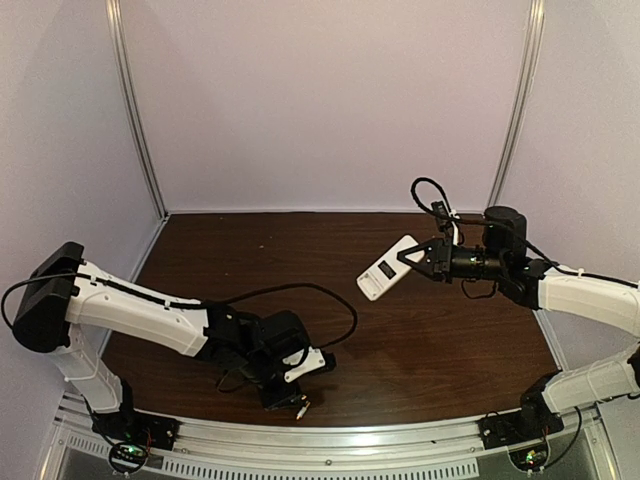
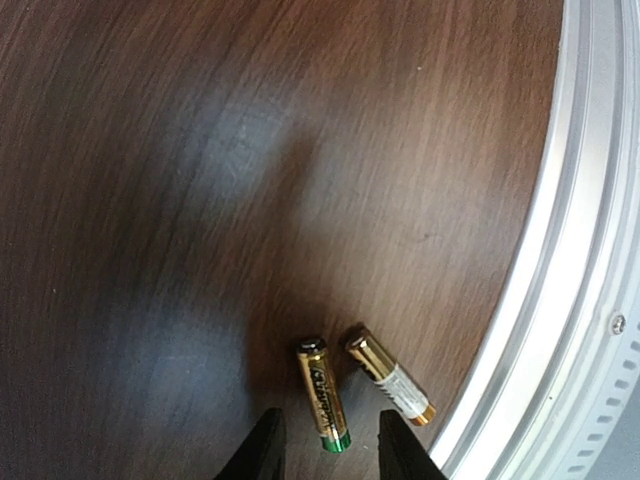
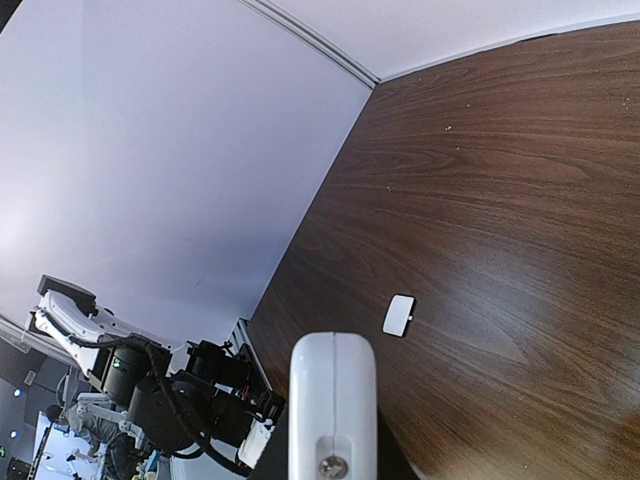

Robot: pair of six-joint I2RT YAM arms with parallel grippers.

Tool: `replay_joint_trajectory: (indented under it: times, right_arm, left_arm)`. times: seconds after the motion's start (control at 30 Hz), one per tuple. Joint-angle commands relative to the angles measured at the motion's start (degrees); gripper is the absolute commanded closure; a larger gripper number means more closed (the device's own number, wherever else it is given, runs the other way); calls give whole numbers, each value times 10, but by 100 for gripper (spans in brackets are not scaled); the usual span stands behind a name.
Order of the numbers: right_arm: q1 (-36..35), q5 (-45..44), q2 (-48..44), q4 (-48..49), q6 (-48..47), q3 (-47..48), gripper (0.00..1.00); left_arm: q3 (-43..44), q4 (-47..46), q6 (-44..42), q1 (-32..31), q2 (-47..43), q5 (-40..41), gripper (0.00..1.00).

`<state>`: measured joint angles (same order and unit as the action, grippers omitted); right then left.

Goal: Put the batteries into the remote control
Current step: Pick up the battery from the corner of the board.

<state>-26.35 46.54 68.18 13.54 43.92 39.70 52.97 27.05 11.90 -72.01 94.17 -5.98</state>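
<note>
The dark wooden counter (image 1: 450, 340) carries only a few things. Above its right half, the right hand (image 1: 413, 255) is closed on one end of the white remote control (image 1: 388, 268) and holds it tilted in the air, clear of the wood. A small white rounded plate (image 3: 399, 315) lies flat on the counter, well apart from the remote; I judge it to be the battery cover.

At the near edge, just beside the metal rail (image 2: 560, 300), the left hand (image 2: 333, 448) hangs over the two batteries (image 2: 318, 375), which lie side by side. Its fingers (image 2: 262, 447) are spread and hold nothing, and the green-tipped battery (image 2: 326, 405) lies between them.

The step in hand is picking the first battery. Next, this hand must go down and close on that battery alone, without pushing the other battery (image 2: 390, 378). Then it must carry the battery toward the remote.
</note>
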Motion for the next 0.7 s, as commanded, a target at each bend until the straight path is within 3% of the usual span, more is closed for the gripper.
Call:
replay_joint_trajectory:
  times: [0.0,0.43,0.67]
  right_arm:
    - [2,8,5,15,3,-7,100]
    - [3,11,11,17,4,-7,100]
    - [3,7,8,23,9,-9,100]
  left_arm:
    - [5,2,-11,-6,16,14,68]
    - [6,20,-17,-7,43,64,74]
    - [12,36,-9,-7,56,119,84]
